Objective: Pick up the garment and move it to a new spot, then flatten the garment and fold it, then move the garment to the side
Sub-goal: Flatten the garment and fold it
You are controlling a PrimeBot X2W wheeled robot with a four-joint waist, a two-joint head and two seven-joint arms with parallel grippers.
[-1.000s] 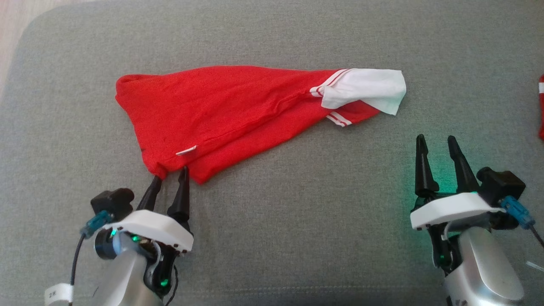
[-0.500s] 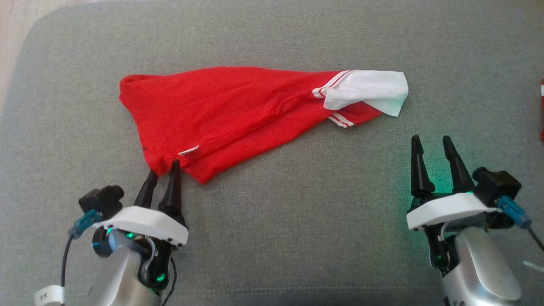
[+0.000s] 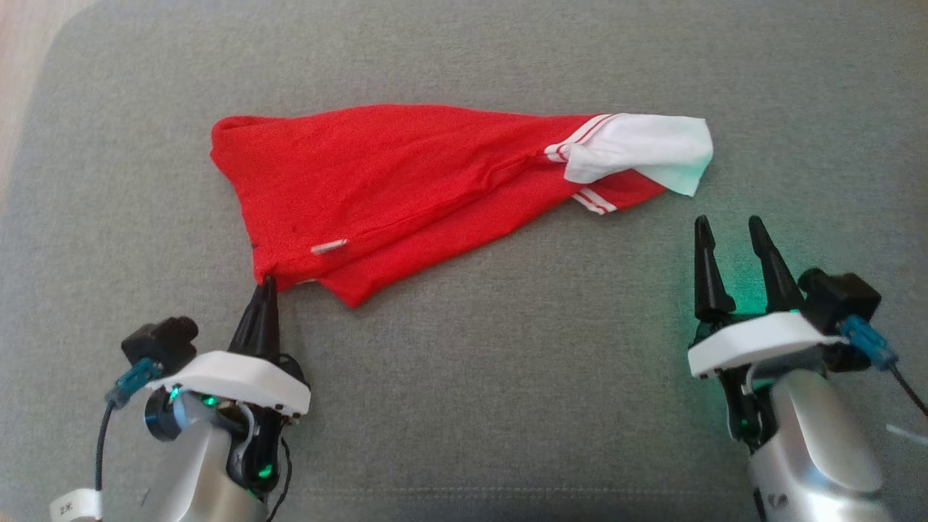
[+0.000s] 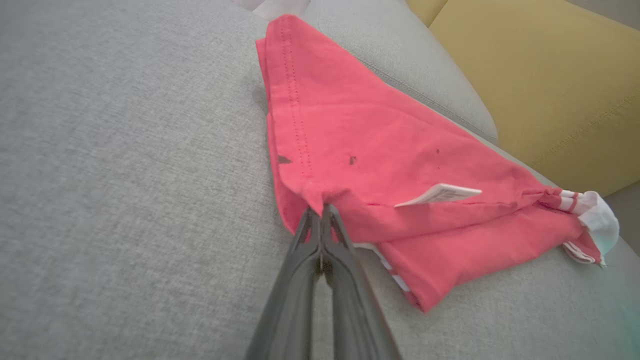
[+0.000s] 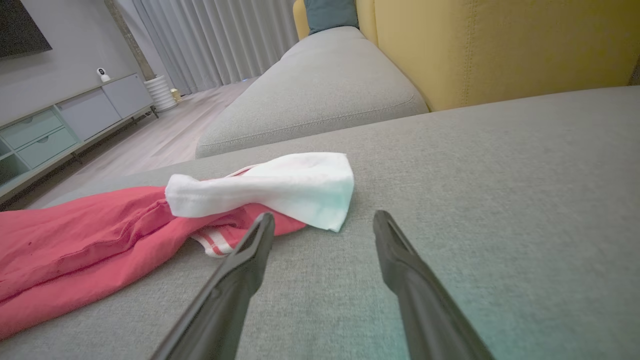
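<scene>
Left jaws clenched on garment (image 3: 406, 181) corner, right jaws released, near its white end

The head camera looks steeply down on the grey cushion (image 3: 464, 406), taking in the left gripper (image 3: 267, 286), the right gripper (image 3: 728, 225) and the whole red garment (image 3: 406, 181). Each wrist camera sits low and close over the cushion, the left facing the garment's near corner, the right its white end. All 3 views share the garment; the 2 wrist views also share a yellow backrest (image 5: 500, 45).
</scene>
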